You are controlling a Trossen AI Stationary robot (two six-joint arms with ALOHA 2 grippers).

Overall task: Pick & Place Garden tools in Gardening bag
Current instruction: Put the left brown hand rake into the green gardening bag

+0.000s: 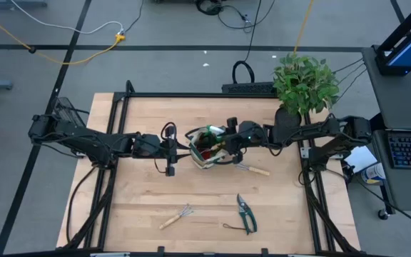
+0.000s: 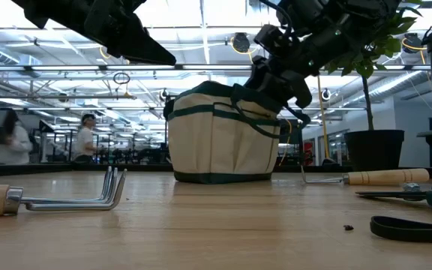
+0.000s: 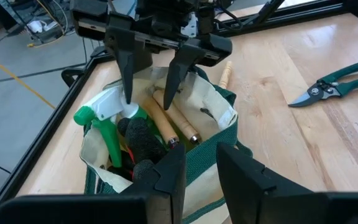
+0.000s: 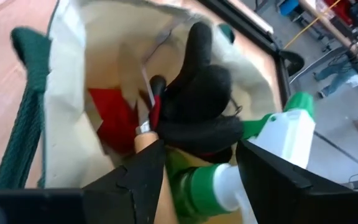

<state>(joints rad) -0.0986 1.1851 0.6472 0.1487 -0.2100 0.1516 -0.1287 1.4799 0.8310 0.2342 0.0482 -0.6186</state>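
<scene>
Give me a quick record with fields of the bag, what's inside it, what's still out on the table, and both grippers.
bag: gardening bag, upright, mid-table
inside: green spray bottle, gloves, wooden-handled tool
left on table: rake, pruning shears, a wooden-handled tool beside the bag
left gripper: at the bag's rim
right gripper: open above the bag's mouth

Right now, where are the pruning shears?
In the high view the pruning shears lie flat on the table's front right, apart from the gardening bag, with the small rake lying to their left.

Right end effector (image 3: 156, 59) open, downward.
</scene>
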